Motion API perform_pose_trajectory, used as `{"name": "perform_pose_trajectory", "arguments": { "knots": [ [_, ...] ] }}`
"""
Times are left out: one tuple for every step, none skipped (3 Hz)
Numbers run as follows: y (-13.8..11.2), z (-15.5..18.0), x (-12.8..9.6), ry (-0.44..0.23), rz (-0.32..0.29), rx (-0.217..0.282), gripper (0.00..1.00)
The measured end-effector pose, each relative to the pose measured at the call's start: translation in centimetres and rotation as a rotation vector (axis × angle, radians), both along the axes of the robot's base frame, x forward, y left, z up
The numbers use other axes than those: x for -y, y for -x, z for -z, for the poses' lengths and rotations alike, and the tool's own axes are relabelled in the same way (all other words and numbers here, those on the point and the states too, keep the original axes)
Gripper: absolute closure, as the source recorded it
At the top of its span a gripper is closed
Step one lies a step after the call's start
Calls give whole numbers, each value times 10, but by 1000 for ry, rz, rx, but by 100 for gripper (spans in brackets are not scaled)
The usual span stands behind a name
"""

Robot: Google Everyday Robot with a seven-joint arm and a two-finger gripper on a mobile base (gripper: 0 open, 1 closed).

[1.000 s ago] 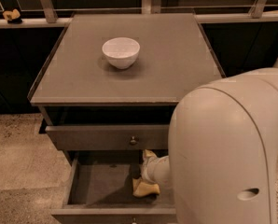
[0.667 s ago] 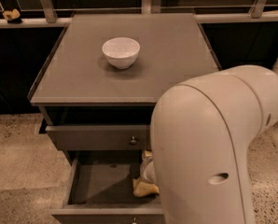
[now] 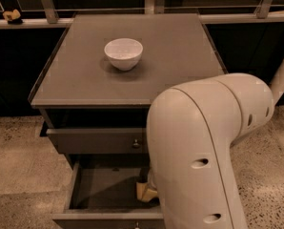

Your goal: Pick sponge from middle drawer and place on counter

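The pale-yellow sponge (image 3: 145, 192) lies on the floor of the open middle drawer (image 3: 101, 189), near its right side, and my arm partly covers it. My gripper (image 3: 151, 178) is down inside that drawer just above the sponge, almost wholly hidden behind my arm's large pale housing (image 3: 204, 151). I cannot tell whether it touches the sponge. The gray counter (image 3: 175, 56) is the cabinet top above.
A white bowl (image 3: 124, 53) stands on the counter, left of centre. The drawer above (image 3: 96, 140), with a small knob (image 3: 136, 143), is pushed in. A tan lump (image 3: 12, 16) sits on the far-left ledge. Speckled floor surrounds the cabinet.
My arm's housing has swung left and lower, now covering more of the cabinet's right front. The sponge stays in the same spot in the drawer.
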State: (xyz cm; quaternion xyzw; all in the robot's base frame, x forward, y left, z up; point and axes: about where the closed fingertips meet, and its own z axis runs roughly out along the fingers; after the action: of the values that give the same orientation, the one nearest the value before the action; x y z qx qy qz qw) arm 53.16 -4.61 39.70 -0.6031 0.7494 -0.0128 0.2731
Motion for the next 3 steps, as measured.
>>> {"name": "perform_pose_trajectory", "arguments": {
  "knots": [
    [0,0,0,0,0,0,0],
    [-5,2,1,0,-16,-13,0],
    [-10,2,2,-22,-36,-17,0]
  ]
}}
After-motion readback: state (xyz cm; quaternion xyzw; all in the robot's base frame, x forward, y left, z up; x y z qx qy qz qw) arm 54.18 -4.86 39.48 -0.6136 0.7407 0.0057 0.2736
